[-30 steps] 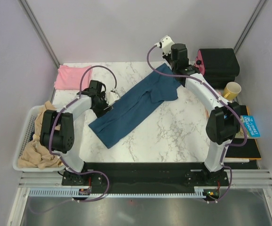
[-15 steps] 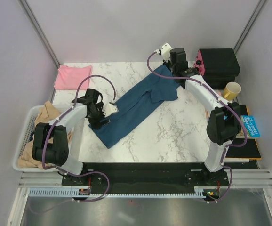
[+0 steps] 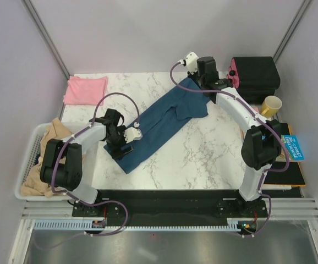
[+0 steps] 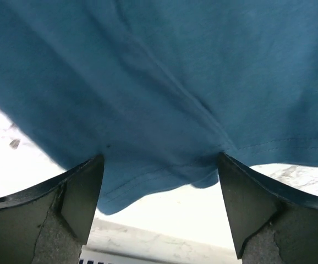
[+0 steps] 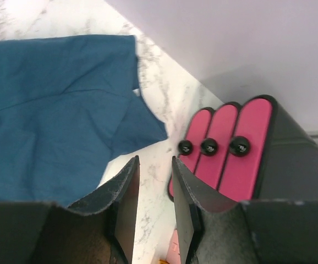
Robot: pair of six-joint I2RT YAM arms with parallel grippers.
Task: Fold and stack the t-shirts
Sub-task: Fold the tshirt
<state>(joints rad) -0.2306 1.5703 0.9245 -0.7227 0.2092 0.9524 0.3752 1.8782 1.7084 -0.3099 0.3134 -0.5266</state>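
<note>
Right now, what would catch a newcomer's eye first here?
A long dark teal t-shirt lies slantwise across the middle of the marble table, and the left arm's fingers stand wide open at its near end. A pale pink t-shirt lies in the far left corner.

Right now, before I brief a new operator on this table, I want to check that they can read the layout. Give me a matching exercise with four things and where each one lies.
Things
1. teal t-shirt
2. pink t-shirt
3. yellow mug
4. beige cloth

Places
A. in the white basket at the left edge of the table
B. on the far left corner of the table
C. stretched diagonally across the middle of the table
D. on the right side, next to the black box

Pairs: 1-C, 2-B, 3-D, 4-A
</note>
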